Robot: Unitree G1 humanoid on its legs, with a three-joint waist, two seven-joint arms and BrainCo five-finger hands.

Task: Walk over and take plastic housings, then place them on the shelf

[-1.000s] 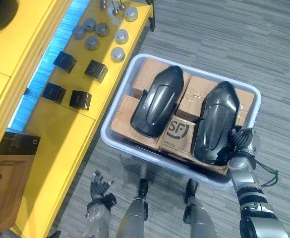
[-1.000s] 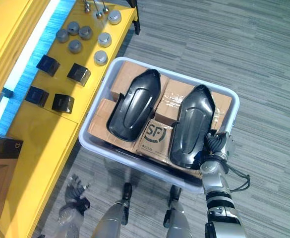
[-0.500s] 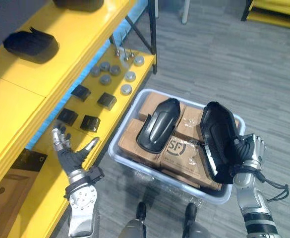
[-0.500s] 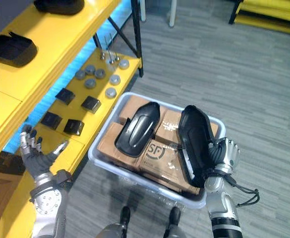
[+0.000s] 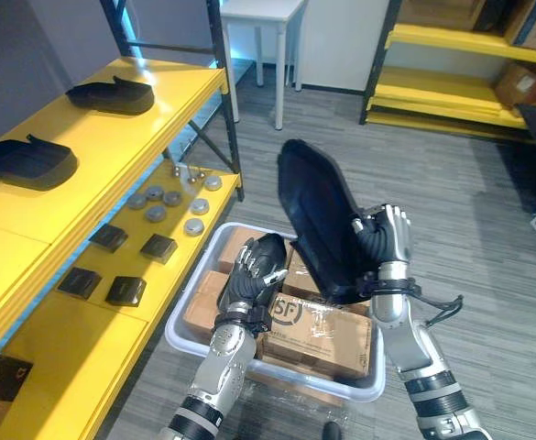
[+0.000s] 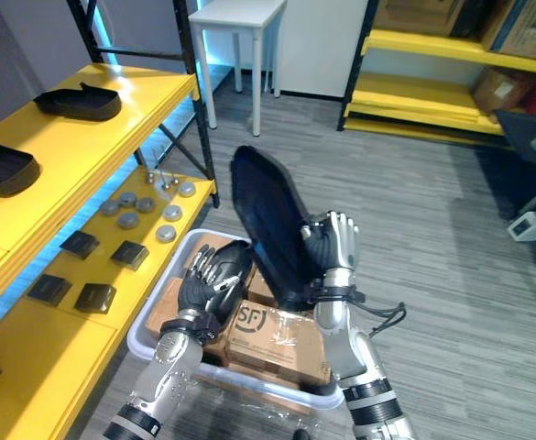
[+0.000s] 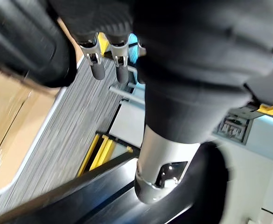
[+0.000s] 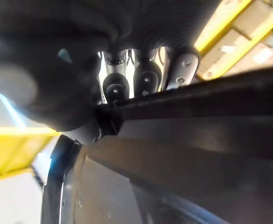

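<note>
Right hand (image 5: 388, 240) grips the raised housing (image 5: 313, 215), left hand (image 5: 249, 278) seems spread open; next comes the yellow shelf (image 5: 139, 128), upper left.

bare yellow shelf top (image 5: 112, 137) open between near housing (image 5: 25, 161) and far housing (image 5: 112, 94), black post (image 5: 224, 101) at its corner, lower level (image 5: 80, 344) crowded with blocks (image 5: 108, 238), discs (image 5: 194, 227)

A bin (image 5: 178, 316) holding boxes (image 5: 327, 335) stands beside the shelf (image 5: 112, 128).
</note>
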